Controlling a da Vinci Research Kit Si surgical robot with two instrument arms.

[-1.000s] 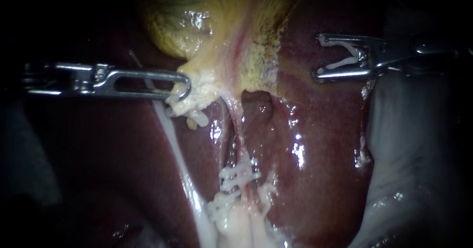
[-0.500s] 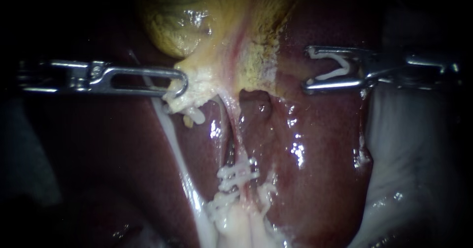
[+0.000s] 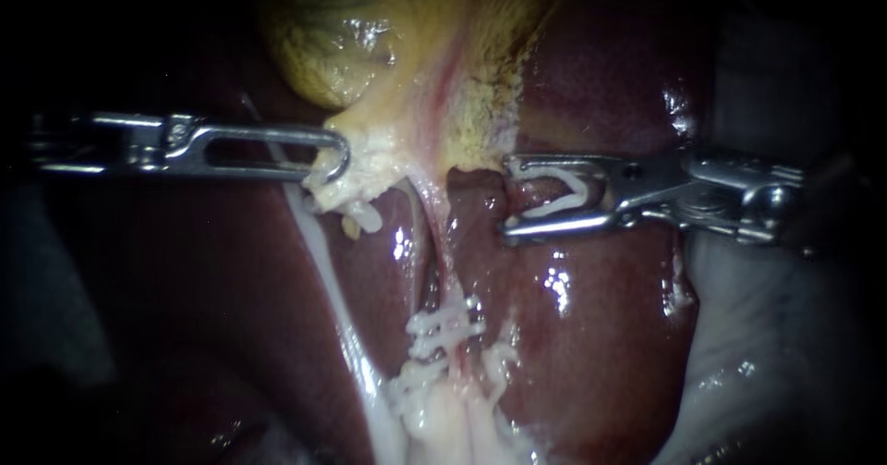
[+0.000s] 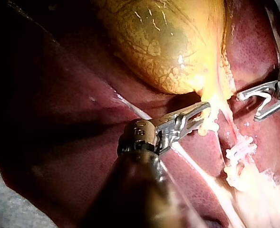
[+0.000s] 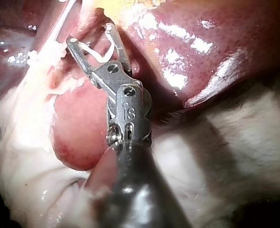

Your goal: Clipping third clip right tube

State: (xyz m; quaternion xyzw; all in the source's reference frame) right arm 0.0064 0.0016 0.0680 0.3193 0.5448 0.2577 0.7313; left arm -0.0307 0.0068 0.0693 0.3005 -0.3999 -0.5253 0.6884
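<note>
While your left instrument [image 3: 338, 162] sits where it sat 1 s ago, your right instrument [image 3: 508, 197] has changed position. Finding 1: against the tissue its tips have travelled down and toward the middle of the endoscope view, from over the upper right of the liver [image 3: 591, 317] to a spot just beside the tube [image 3: 443, 243]. They were already part of the way there 0.5 s ago.

Finding 2: the right jaws stand spread, with an open white clip [image 3: 554, 204] seated between them and touching both. The tube is not between them; the tips stop just short of it, against a dark red mound of liver. The right wrist view confirms the clip [image 5: 94, 54] is held in the spread jaws of that instrument [image 5: 90, 33].

Finding 3: the left jaws are clenched on whitish tissue [image 3: 370, 174] at the lower end of the gallbladder [image 3: 370, 49], unchanged. The left wrist view shows that instrument [image 4: 204, 108] gripping at the same place.

Finding 4: the tube runs down from that whitish tissue to the placed clips [image 3: 446, 324], white bars lying across it well below the right tips. Their count cannot be told. Whether this is the right tube cannot be confirmed from the endoscope view.
</note>
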